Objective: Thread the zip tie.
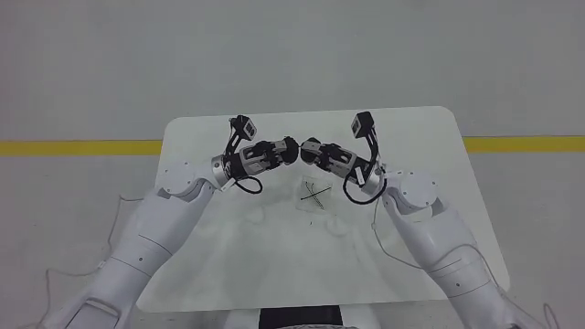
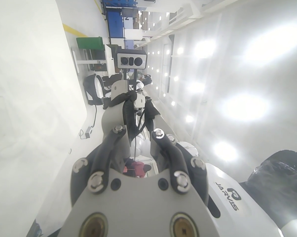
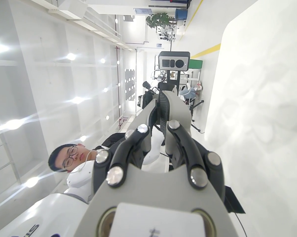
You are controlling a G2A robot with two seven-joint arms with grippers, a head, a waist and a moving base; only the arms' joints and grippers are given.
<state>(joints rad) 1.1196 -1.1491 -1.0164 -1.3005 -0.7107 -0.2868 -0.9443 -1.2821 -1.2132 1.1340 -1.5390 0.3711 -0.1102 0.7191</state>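
Two crossed black zip ties (image 1: 315, 193) (thin strands, hard to read) lie on the table (image 1: 430, 132), near the right arm. The left gripper (image 1: 291, 147) and right gripper (image 1: 308, 145) meet tip to tip above it. This is not the threading step: both ties still lie on the table. I cannot tell whether either gripper pinches anything.
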